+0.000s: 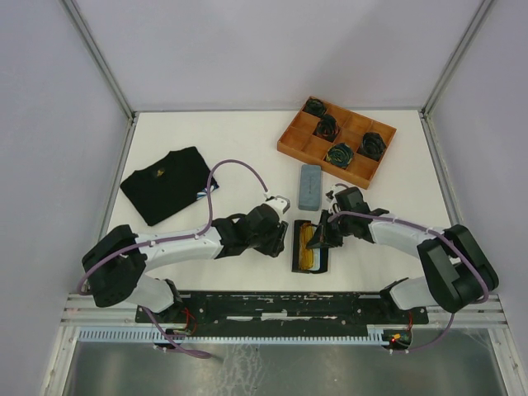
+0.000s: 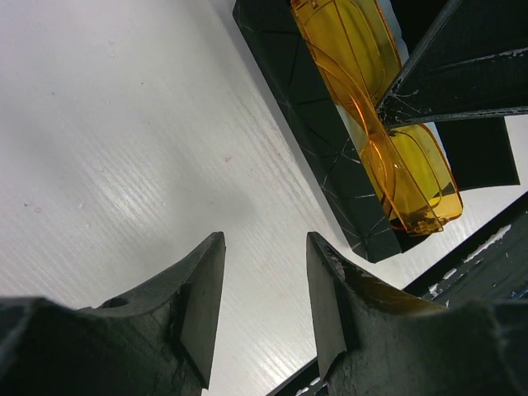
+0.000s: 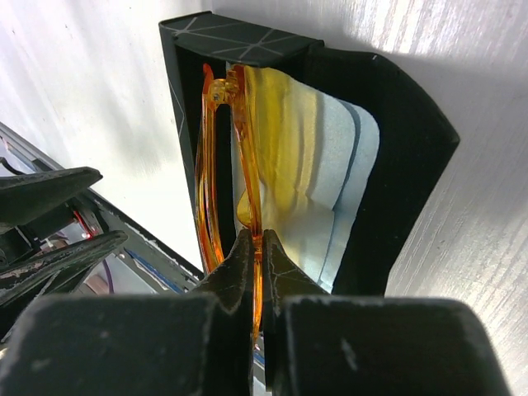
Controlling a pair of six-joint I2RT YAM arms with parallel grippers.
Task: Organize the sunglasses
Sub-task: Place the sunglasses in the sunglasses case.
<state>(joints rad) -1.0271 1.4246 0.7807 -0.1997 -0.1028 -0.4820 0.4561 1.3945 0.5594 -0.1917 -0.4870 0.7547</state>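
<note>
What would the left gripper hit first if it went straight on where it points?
The left gripper, jaws open, likely meets bare table first, just beside the open black case; depth is unclear.

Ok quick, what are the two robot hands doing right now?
Left gripper: open, holding nothing.
Right gripper: closed on the orange sunglasses.
</note>
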